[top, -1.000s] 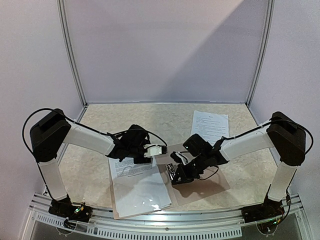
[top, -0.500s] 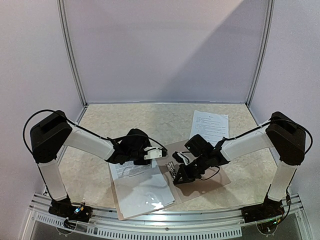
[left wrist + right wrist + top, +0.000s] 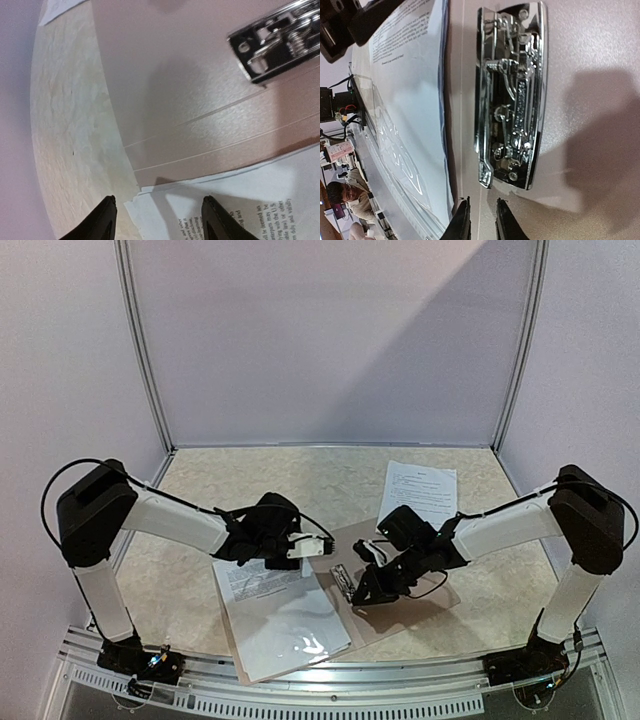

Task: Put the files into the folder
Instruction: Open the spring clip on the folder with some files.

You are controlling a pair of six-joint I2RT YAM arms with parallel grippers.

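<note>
The tan folder (image 3: 405, 590) lies open on the table, its shiny metal clip (image 3: 343, 581) near the spine. White printed files (image 3: 262, 578) rest on its left half under a clear sleeve (image 3: 290, 635). One more printed sheet (image 3: 420, 492) lies at the back right. My left gripper (image 3: 322, 548) hangs open over the sheets' top corner (image 3: 150, 207), one finger (image 3: 107, 220) over the table and the other over paper. My right gripper (image 3: 360, 594) hovers just below the clip (image 3: 512, 95), its jaws a narrow gap apart with only bare folder (image 3: 590, 50) between them.
The marble-patterned tabletop (image 3: 300, 480) is bounded by pale walls at the back and both sides. An aluminium rail (image 3: 330, 690) with both arm bases runs along the near edge. Glare on the sleeve (image 3: 395, 150) falls on a blank part of the sheet.
My right gripper has opened a little and drawn back from the clip, its arm shifting right. The left gripper has widened slightly and stays at the sheets' corner.
</note>
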